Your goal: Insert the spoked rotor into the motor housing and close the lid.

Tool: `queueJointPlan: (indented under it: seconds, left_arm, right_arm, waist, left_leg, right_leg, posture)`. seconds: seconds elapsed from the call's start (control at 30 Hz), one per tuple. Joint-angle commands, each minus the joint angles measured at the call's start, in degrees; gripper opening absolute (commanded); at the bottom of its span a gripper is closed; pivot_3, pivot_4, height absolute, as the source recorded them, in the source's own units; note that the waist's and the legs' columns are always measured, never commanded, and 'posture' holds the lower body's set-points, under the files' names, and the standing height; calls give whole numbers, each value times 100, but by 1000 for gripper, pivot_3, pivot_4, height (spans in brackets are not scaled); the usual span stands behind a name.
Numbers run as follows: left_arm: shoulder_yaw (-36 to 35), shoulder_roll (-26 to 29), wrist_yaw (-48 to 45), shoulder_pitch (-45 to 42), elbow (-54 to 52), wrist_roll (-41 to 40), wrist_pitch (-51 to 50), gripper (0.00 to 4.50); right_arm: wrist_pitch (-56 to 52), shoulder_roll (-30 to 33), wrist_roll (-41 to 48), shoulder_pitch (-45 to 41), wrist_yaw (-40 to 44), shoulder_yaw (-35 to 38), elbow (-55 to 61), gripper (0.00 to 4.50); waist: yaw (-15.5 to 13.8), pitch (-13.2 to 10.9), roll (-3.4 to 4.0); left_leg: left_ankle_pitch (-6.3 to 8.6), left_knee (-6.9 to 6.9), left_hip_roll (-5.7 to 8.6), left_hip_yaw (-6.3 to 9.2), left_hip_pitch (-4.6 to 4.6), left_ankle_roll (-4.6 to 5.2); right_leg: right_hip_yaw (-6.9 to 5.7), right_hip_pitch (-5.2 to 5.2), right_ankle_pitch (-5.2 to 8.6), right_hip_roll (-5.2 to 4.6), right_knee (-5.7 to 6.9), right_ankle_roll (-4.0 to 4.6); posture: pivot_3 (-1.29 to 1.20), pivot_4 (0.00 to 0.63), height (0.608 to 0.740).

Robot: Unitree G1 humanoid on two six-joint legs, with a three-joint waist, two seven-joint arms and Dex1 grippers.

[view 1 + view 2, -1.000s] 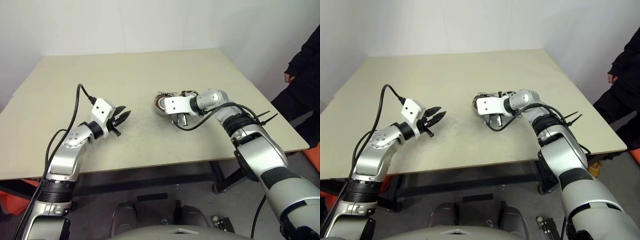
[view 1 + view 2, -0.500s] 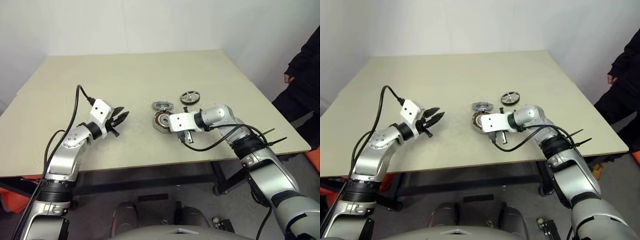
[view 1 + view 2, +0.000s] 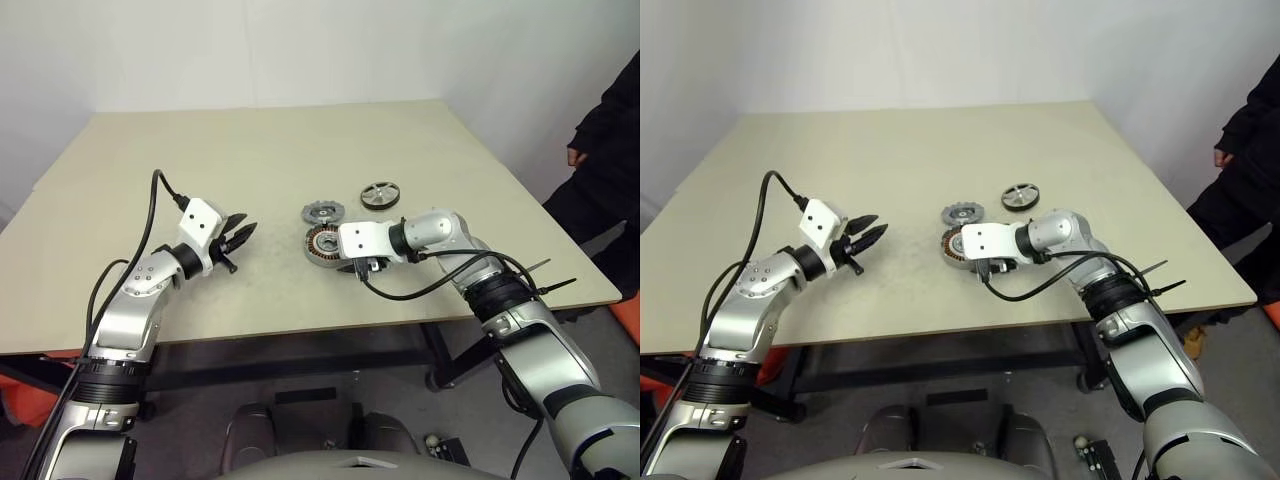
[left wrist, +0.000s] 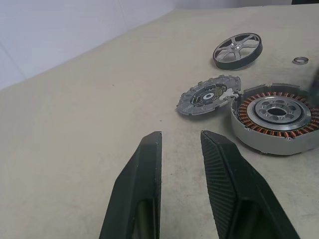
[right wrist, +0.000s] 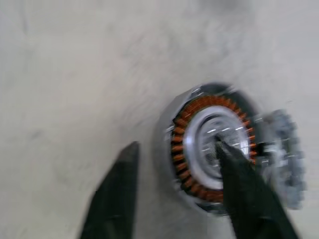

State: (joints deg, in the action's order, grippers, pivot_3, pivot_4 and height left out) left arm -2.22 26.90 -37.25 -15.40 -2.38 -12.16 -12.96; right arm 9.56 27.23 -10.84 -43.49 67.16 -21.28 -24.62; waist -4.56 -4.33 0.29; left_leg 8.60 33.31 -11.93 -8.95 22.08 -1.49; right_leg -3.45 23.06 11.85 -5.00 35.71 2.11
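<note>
Metal washer [image 4: 299, 60] beside spoked rotor [image 4: 238, 50], left wrist.

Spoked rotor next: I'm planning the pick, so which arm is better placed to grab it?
Right, probably. The right gripper hangs open beside the motor housing, on the same side of the table as the spoked rotor. The left gripper hovers further off, with the housing and lid between it and the rotor.
</note>
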Motion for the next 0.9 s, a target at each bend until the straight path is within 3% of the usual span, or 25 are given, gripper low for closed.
queueJointPlan:
  seconds: [0.03, 0.07, 0.1, 0.4, 0.67, 0.9]
  left_arm:
    - [-72, -78, -47, -86, -131, -196, 26, 1301]
    - [-87, -126, -51, -105, -131, -263, -5, 1301]
    - [-112, -187, -34, -141, -113, -326, -35, 1301]
    - [-618, -770, 287, -653, 243, -1055, -207, 1301]
    - [-582, -873, 246, -739, 654, -899, 202, 1301]
    - [-510, -838, 180, -704, 703, -871, 211, 1301]
  right_arm:
    - [-546, -97, 588, 9, -231, 550, 508, 4070]
    - [-753, -165, 713, 33, -389, 703, 540, 4421]
    - [-930, -252, 778, 58, -670, 875, 509, 4465]
    - [-1487, -421, 570, 430, -2918, 1691, -149, 4465]
    - [-1796, 45, 644, 582, -3500, 2045, -511, 4465]
    - [-2117, -4, 764, 739, -3593, 2141, -605, 4465]
  waist:
    - [-1, 0, -1]
    - [-3, 1, -1]
    - [-4, 1, -1]
    - [-85, 2, -2]
    - [-95, 2, -1]
    - [-94, 2, -1]
  left_leg:
    - [0, 0, 1, 0, 0, 0]
    - [0, 0, 1, 0, -1, 0]
    - [0, 0, 1, 0, -1, 0]
    - [-3, 0, 4, -1, -12, -5]
    - [-3, -5, 6, -2, -9, -5]
    - [-3, -6, 6, -2, -12, -5]
  right_leg:
    - [0, 0, 0, 0, 0, 0]
    - [0, -2, 0, 0, -1, 0]
    - [1, -3, 0, 0, -1, 0]
    - [3, -12, 0, -1, 0, -1]
    - [6, -9, 0, 0, -7, -1]
    - [6, -9, 0, 0, -5, -2]
  posture:
    - [0, 0, 740]
    - [0, 0, 740]
    - [0, 0, 740]
    - [0, 0, 740]
    - [0, 0, 740]
    - [0, 0, 740]
